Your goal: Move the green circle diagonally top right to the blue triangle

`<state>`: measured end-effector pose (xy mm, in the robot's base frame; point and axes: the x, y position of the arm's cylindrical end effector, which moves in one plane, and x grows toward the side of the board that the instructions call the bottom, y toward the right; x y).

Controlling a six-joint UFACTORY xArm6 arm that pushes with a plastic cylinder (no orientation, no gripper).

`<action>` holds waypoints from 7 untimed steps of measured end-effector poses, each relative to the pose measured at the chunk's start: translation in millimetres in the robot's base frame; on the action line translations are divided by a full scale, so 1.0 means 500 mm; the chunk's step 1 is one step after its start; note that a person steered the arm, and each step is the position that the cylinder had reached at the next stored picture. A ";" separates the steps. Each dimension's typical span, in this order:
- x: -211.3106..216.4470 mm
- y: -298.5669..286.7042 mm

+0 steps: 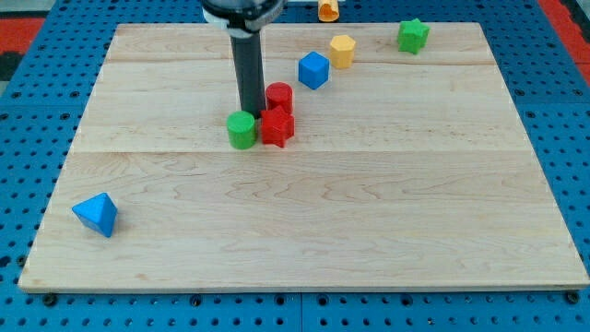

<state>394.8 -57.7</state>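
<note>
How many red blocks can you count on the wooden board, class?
2. A red cylinder stands just right of my tip, and a red star sits directly below it, touching the green circle. None appears hidden, though the rod covers a small strip.

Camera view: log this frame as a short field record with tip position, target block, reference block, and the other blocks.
tip: my tip at the top edge of the green circle
target neighbours: red star touching its right side, red cylinder behind the star
reference: blue triangle, board's bottom left
others: blue cube, yellow block, green star, top right
</note>
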 end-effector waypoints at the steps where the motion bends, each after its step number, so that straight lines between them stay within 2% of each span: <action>1: 0.058 -0.060; 4: 0.152 -0.005; 5: 0.196 0.061; 6: 0.196 -0.103; 7: 0.193 -0.101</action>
